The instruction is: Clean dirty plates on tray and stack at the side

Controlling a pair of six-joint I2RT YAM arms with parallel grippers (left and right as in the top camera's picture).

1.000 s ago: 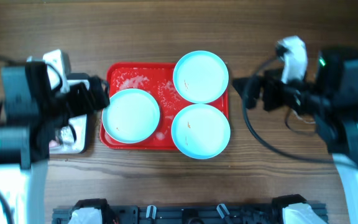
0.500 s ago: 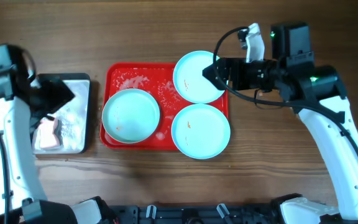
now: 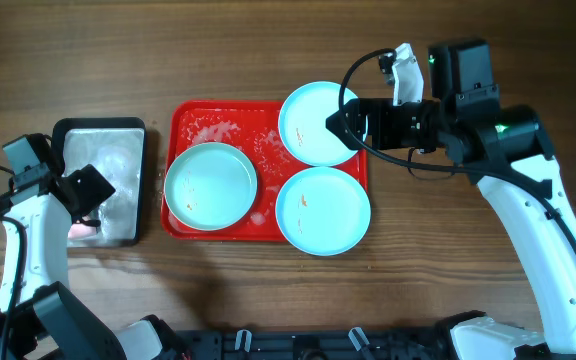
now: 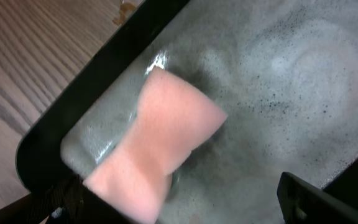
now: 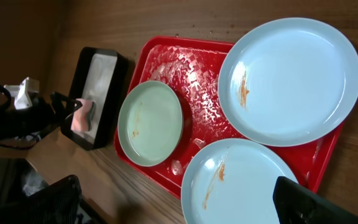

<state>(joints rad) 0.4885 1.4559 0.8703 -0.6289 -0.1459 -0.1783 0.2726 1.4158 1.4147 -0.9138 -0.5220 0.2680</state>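
The left gripper (image 3: 86, 192), jaws wide and empty, hangs over a pink sponge (image 4: 160, 143) in the foamy metal tray (image 3: 108, 150). The right gripper (image 3: 340, 122), equally wide, hovers over the far plate (image 3: 306, 130). The left plate (image 3: 210, 186) and the near plate (image 3: 323, 210) share the sudsy red tray (image 3: 218, 125).

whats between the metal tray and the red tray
Only a bare strip of wooden table lies between the metal tray and red tray, seen in the overhead view.
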